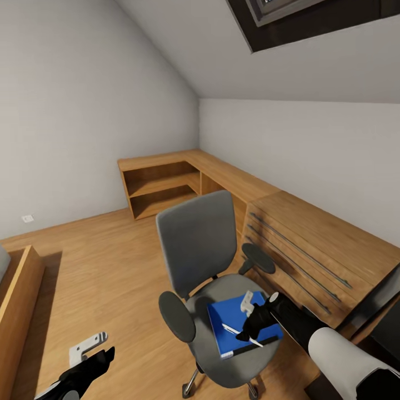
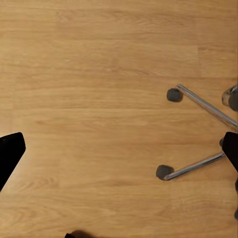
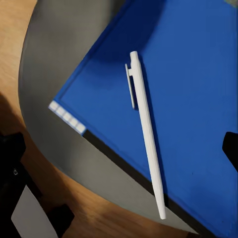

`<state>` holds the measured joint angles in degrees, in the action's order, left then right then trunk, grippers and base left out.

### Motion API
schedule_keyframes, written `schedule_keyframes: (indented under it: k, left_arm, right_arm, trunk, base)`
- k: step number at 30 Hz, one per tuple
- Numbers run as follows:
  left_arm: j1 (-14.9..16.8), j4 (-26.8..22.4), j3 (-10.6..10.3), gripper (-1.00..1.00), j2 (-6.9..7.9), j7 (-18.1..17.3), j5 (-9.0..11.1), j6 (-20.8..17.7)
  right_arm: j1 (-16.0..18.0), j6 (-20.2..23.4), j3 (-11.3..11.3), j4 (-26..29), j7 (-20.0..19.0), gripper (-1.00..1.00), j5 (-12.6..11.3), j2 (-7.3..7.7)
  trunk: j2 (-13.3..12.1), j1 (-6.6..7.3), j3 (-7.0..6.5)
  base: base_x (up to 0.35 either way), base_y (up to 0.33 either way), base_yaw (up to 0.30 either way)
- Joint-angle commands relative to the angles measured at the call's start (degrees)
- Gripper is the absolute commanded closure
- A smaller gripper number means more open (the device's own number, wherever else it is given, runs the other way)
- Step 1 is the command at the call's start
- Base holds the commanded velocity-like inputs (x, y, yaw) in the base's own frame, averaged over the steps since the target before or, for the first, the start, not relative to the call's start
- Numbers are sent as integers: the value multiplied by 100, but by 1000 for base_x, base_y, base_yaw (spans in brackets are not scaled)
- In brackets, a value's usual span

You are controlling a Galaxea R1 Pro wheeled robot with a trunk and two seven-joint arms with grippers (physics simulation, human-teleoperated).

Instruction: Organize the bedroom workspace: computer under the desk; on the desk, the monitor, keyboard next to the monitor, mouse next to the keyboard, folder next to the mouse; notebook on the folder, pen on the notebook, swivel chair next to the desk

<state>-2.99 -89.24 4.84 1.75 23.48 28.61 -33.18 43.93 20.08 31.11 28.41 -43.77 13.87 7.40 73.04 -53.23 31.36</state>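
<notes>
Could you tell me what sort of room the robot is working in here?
Probably an attic bedroom used as a home office: a sloped ceiling with a skylight, a built-in wooden desk along the walls, and a grey swivel chair carrying a blue folder and a pen.

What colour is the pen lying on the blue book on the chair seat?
White. The pen shows best in the right wrist view.

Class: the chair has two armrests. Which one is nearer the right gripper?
The armrest on the drawer-unit side, just above the right gripper. The other armrest lies across the seat, on the open-floor side, farther away.
</notes>
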Motion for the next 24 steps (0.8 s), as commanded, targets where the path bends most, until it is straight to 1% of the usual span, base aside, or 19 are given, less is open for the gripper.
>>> schedule_keyframes:
  k: [1,6,15,24]
  left_arm:
    - [1,-24,11,-100,7,52,54,-13]
    - [1,-108,55,-100,27,52,60,-13]
    - [1,-128,69,-100,27,54,66,-13]
    - [1,-128,69,-100,23,52,66,-13]
  right_arm:
    - [2,9,-3,20,-20,-100,32,-5]
    - [2,5,-19,32,-16,-100,16,-13]
    - [2,-145,-47,45,8,-100,10,-7]
    - [2,-162,-43,43,12,-100,10,-10]
  trunk:
    - [3,-1,5]
    - [3,-1,5]
    - [364,-199,166]
    - [725,-396,328]
  base:
    - [21,0,0]
    - [8,0,0]
    - [0,0,0]
    - [0,0,0]
